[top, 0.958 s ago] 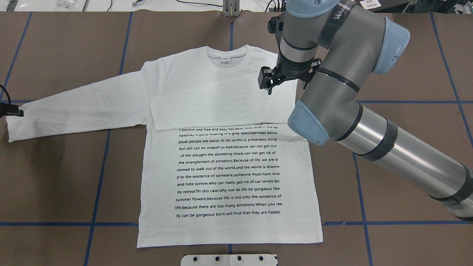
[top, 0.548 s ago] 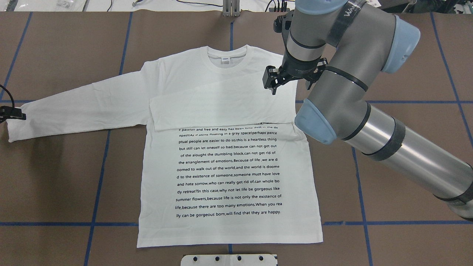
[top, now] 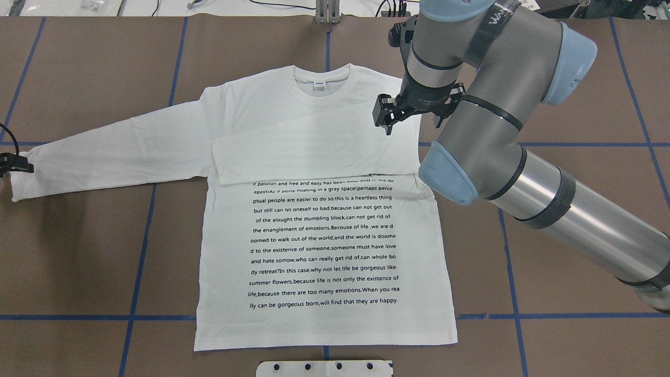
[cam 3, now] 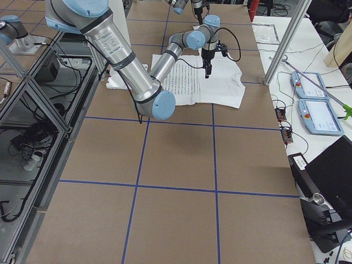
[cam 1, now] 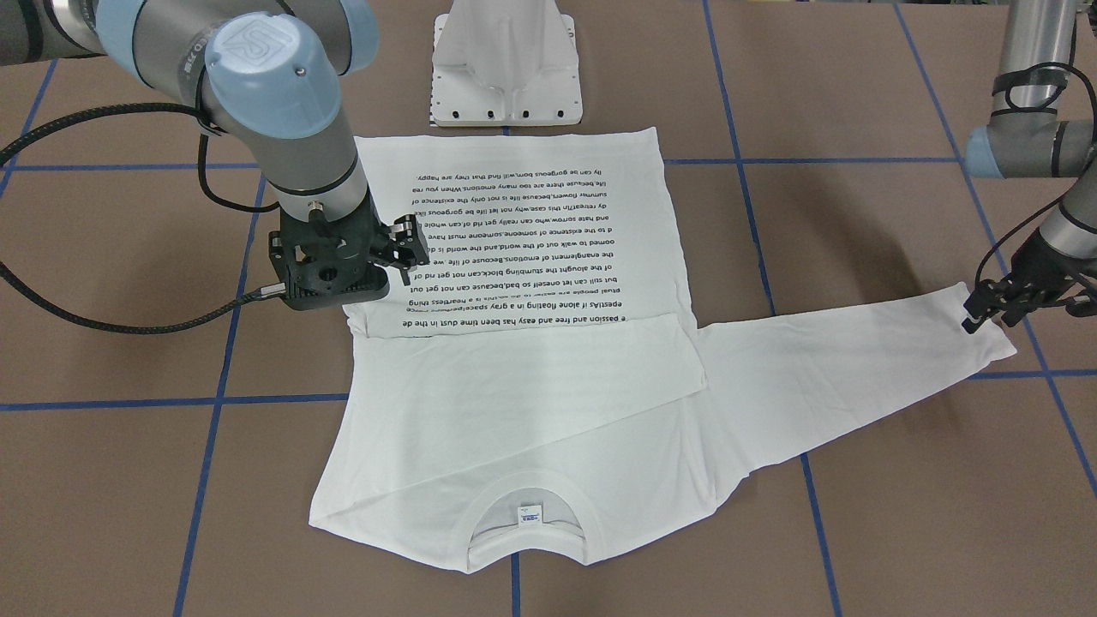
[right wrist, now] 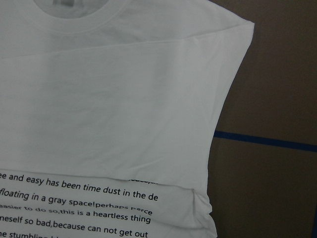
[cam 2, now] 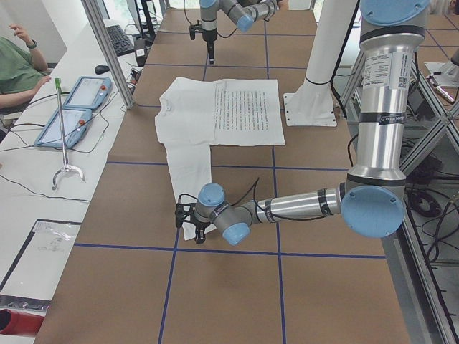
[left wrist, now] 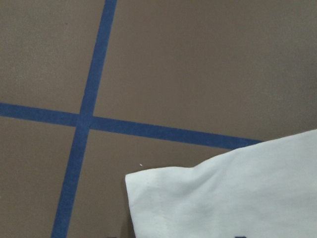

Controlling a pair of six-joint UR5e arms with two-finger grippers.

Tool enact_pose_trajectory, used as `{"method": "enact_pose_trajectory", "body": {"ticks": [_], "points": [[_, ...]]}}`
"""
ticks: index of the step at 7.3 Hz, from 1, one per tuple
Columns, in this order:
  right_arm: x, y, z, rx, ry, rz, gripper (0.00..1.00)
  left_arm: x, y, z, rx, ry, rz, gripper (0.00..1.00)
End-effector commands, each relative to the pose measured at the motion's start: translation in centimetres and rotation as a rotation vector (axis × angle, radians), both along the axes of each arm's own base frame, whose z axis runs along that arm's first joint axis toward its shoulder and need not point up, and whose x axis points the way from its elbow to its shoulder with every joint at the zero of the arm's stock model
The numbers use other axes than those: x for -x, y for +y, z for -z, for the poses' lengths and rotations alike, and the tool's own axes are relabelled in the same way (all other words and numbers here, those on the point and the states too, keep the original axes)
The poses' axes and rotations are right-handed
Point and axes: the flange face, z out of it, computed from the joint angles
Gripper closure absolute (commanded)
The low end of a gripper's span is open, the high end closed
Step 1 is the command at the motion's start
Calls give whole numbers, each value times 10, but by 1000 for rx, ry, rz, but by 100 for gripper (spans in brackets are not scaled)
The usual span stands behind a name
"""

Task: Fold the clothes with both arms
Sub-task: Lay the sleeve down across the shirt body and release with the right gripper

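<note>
Brown table (top: 78, 78): shirt (top: 225, 324), one sleeve (top: 293, 157) folded; right gripper (top: 386, 121) parted, empty; left gripper (cam 1: 994, 307) at other cuff (cam 1: 986, 341), probably to fold it; grip unclear.

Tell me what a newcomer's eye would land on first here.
A white T-shirt lies flat on the brown table, its black text block showing, one sleeve folded across the chest. The big right arm reaches over its shoulder; the left gripper sits at the outstretched sleeve's cuff.

The T-shirt (top: 324, 235) bears black print ending "lly can be gorgeous born,will find that they are happy."
</note>
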Motion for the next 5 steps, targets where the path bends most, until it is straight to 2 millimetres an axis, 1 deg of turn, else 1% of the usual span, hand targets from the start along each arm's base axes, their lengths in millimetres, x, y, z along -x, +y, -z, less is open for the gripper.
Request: {"method": "enact_pose_trajectory", "body": {"ticks": [1,2,3,4,5], "points": [[0,0,1,-2,-2,0,0,2,3,-3,5,-3,-1,27],[0,0,1,-2,-2,0,0,2,4,-4,7,-3,0,29],[0,0,1,-2,-1,-1,0,2,4,-3,8,-3,1,37],[0,0,1,-2,-1,-1,0,2,3,-2,6,-1,1,49],[0,0,0,-1,0,-1,0,1,3,0,3,0,1,65]]}}
